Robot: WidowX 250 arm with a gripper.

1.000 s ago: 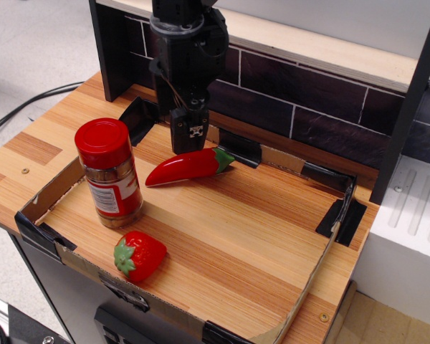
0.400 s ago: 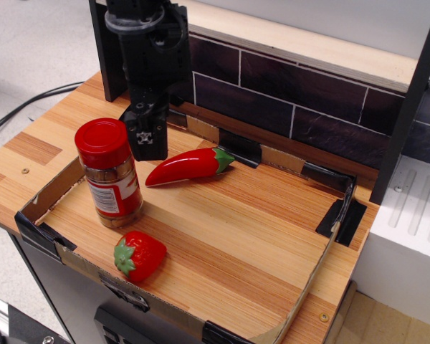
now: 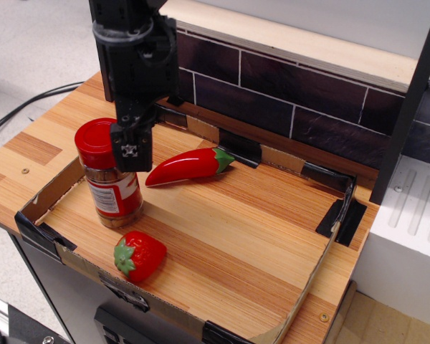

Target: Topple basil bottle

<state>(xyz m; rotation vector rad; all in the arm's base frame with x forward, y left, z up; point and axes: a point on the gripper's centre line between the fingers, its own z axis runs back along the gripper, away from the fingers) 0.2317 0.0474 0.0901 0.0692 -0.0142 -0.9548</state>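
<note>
The basil bottle (image 3: 111,183) stands upright at the left of the cardboard tray (image 3: 54,241). It is a clear jar with brownish contents, a round red cap and a red-and-white label. My black gripper (image 3: 131,152) hangs right beside the bottle's cap, on its right side, overlapping the cap's edge in this view. Its fingers look closed together and hold nothing. I cannot tell whether it touches the bottle.
A red toy chili pepper (image 3: 186,167) lies just right of the gripper. A toy strawberry (image 3: 139,256) lies in front of the bottle near the tray's front edge. A dark tiled back wall (image 3: 287,97) runs behind. A white block (image 3: 408,236) stands at the right.
The gripper has moved left and towards the front, from behind the chili pepper to beside the bottle's cap. The bottle, chili and strawberry have not moved.
</note>
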